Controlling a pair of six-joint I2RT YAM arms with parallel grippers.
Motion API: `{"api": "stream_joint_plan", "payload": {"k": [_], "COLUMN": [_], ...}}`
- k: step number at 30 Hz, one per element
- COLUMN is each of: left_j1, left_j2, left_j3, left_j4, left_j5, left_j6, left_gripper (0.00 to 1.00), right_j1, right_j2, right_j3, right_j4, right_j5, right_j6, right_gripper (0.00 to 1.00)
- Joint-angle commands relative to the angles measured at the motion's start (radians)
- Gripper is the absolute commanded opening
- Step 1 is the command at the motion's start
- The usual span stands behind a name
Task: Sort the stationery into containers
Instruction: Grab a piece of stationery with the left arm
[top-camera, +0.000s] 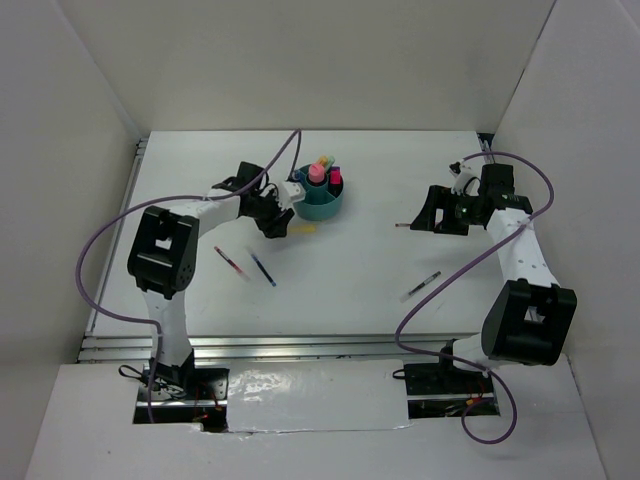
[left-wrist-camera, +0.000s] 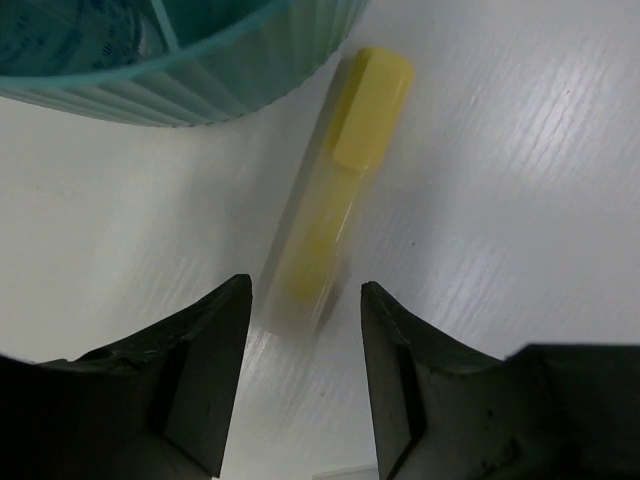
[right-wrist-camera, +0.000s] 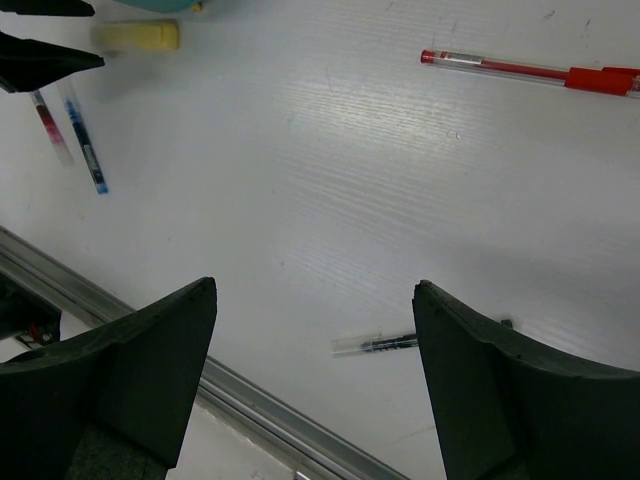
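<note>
The teal organizer (top-camera: 322, 205) stands at the back centre and holds pink markers (top-camera: 316, 173) and an orange-yellow one. Its ribbed wall (left-wrist-camera: 200, 70) fills the top left of the left wrist view. A yellow marker (left-wrist-camera: 340, 180) lies on the table just beside it, also seen from above (top-camera: 304, 230). My left gripper (left-wrist-camera: 305, 300) is open and low, with the marker's near end between its fingertips. My right gripper (right-wrist-camera: 315, 290) is open and empty above the table. A red pen (right-wrist-camera: 530, 70) lies beyond it and a black pen (right-wrist-camera: 385, 343) below it.
A second red pen (top-camera: 228, 262) and a blue pen (top-camera: 263, 269) lie side by side left of centre. The black pen (top-camera: 421, 285) lies right of centre. A metal rail (right-wrist-camera: 250, 390) runs along the table's near edge. White walls enclose the table.
</note>
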Motion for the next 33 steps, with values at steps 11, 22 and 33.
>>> {"api": "stream_joint_plan", "payload": {"k": [11, 22, 33], "left_j1": [-0.071, -0.168, -0.202], "left_j2": [-0.001, -0.068, -0.114], "left_j3": [-0.043, -0.108, -0.086], "left_j4": [-0.103, -0.189, -0.52], "left_j5": [-0.031, -0.106, -0.274], "left_j6": [0.174, 0.23, 0.369], "left_gripper": [0.38, 0.24, 0.34], "right_j1": [0.006, 0.009, 0.007], "right_j2": [-0.028, -0.042, -0.056], "right_j3": [0.033, 0.022, 0.017], "right_j4": [0.002, 0.007, 0.006], "right_j5": [-0.017, -0.015, -0.031], "right_j6": [-0.008, -0.011, -0.013], "right_gripper": [0.84, 0.84, 0.84]}}
